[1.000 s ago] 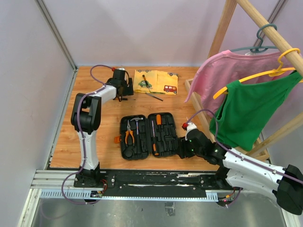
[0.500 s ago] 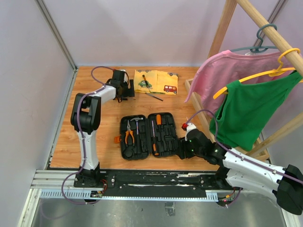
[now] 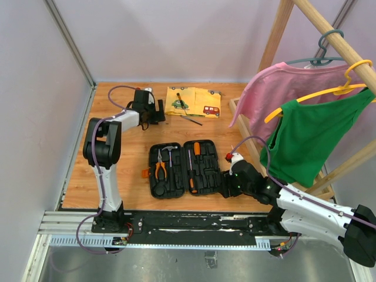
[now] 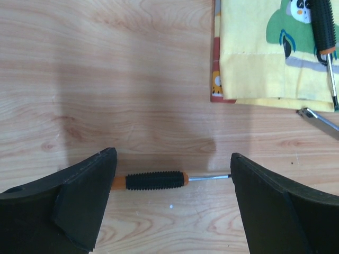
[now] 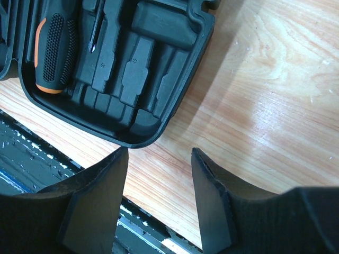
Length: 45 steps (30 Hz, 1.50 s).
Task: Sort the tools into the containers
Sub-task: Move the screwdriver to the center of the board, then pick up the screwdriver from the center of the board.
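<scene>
The black tool case (image 3: 207,176) lies open mid-table, holding orange-handled pliers (image 3: 160,168), a hammer (image 3: 169,151) and two orange-and-black screwdrivers (image 3: 197,148). My left gripper (image 3: 154,113) is at the back, left of the yellow cloth (image 3: 197,94). In the left wrist view the gripper (image 4: 172,159) stands open, and a small orange-and-black screwdriver (image 4: 156,180) lies flat on the wood between its fingers, untouched. Another screwdriver (image 4: 323,24) rests on the cloth (image 4: 259,63). My right gripper (image 5: 159,156) is open and empty just off the case's (image 5: 122,69) right front corner.
A thin metal tool (image 3: 191,120) lies on the wood in front of the cloth. A wooden clothes rack (image 3: 276,35) with a pink shirt (image 3: 276,94) and a green shirt (image 3: 311,135) fills the right side. The black rail (image 3: 188,222) runs along the near edge.
My left gripper has opened a little wider and its arm has shifted slightly left at the back of the table. The right arm has not moved.
</scene>
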Motion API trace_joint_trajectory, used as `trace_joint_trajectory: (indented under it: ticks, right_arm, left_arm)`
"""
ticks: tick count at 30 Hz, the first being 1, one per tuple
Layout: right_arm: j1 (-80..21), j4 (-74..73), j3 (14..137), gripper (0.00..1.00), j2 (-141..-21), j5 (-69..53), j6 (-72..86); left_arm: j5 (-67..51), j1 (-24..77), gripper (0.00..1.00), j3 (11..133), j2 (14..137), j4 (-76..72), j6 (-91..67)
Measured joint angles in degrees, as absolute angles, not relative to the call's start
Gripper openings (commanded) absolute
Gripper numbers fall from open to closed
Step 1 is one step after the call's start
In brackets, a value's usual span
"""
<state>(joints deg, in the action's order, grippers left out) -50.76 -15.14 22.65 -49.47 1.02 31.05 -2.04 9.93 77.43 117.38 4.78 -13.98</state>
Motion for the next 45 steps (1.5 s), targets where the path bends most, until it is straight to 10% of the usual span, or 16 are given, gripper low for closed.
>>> trace_joint_trajectory:
  ticks: [28, 45]
  right_arm:
    - [-50.7, -15.3, 22.7, 0.53, -49.7, -0.1, 32.0]
    - [-50.5, -15.3, 22.7, 0.53, -49.5, -1.1, 32.6]
  left_arm:
    - [-0.9, 11.6, 0.86, 58.1, 104.1, -0.1, -14.3]
    - [8.4, 15.2, 0.3, 58.3, 104.2, 3.1, -15.0]
